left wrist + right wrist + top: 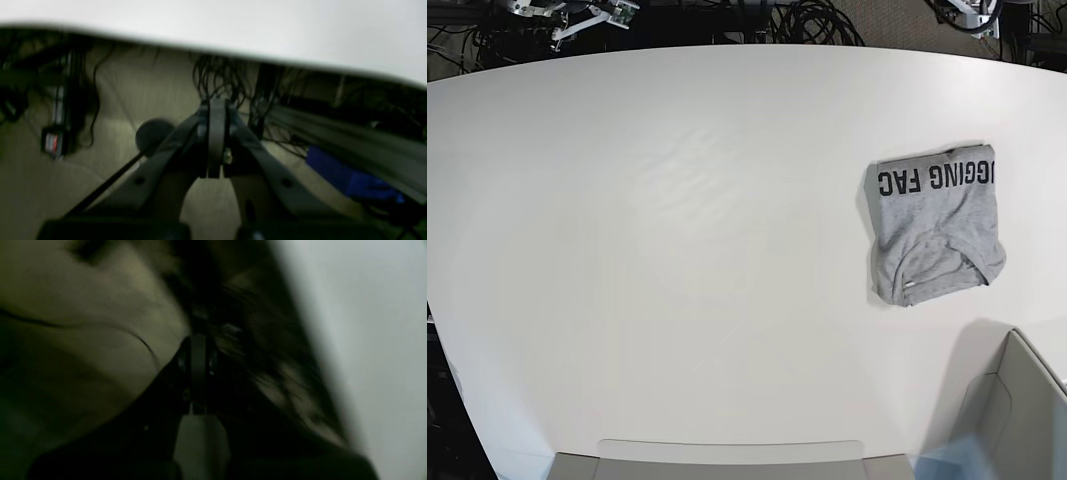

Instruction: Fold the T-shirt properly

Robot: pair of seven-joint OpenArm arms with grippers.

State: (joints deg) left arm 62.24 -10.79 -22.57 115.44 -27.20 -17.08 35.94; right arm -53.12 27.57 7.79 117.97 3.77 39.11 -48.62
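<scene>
- White worktop point(677, 250) fills the base view's left and middle, bare of any cloth, so you have room there if the fold needs redoing.
- Grey and folded small, the T-shirt point(937, 225) lies flat toward that view's right side, lettering band at its far edge, collar on top; to my eye the fold is done.
- Your left gripper point(216, 133) is pinched together on nothing, hanging off the worktop's edge over cables, still moving clear of the cloth.
- Your right gripper point(198, 373) looks likewise clamped and empty, off the edge, though its view is blurred.
</scene>
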